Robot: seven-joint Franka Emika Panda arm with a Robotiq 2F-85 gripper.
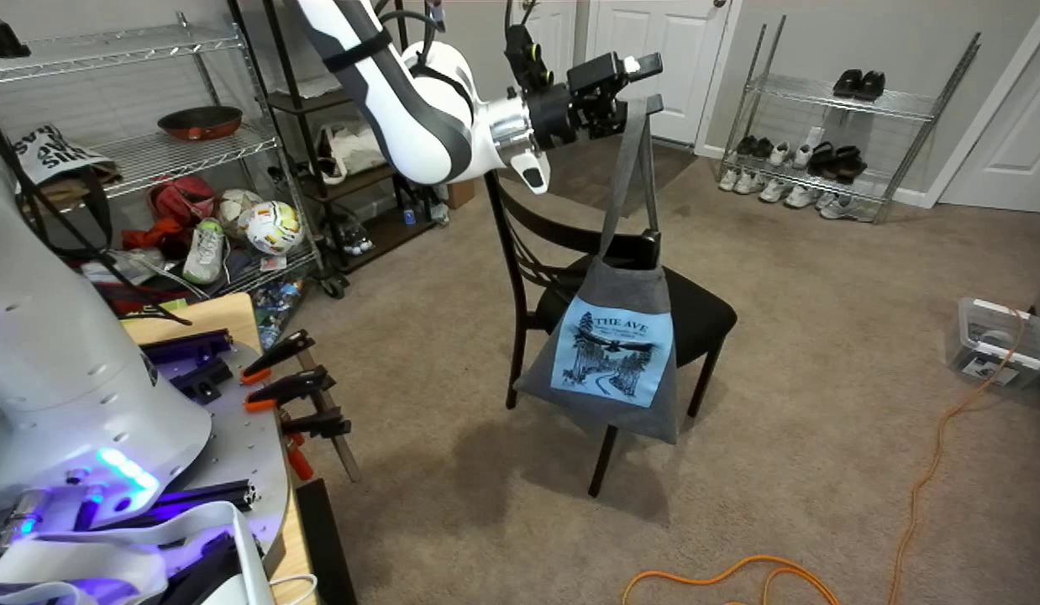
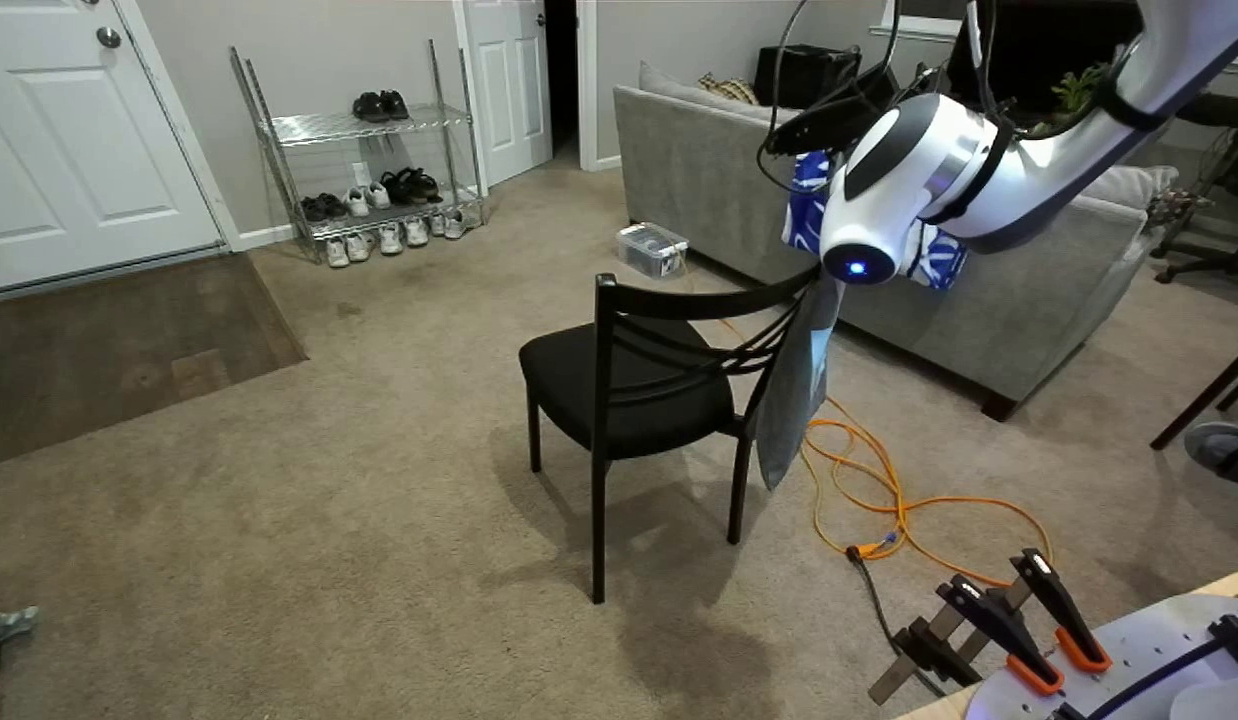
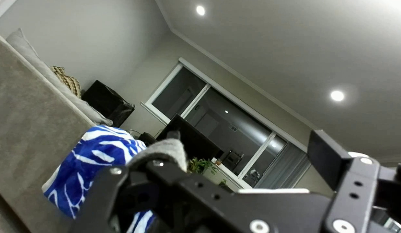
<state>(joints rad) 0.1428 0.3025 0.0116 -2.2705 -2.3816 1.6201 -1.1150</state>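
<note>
A grey cloth bag with a light blue printed panel hangs below my gripper. Its long strap loops over the lower finger in that exterior view. In the wrist view the same strap lies around the left finger, while the right finger stands far off, nothing between them. The bag hangs at a top corner of the black chair's backrest; the corner post shows by the bag's mouth. Whether bag and chair touch, I cannot tell. The arm hides my gripper in an exterior view, where the bag appears edge-on.
A grey sofa bears a blue-and-white cloth. An orange cord lies on the carpet near a clear plastic box. Clamps jut from the robot's table. Wire shelving and a shoe rack stand by the walls.
</note>
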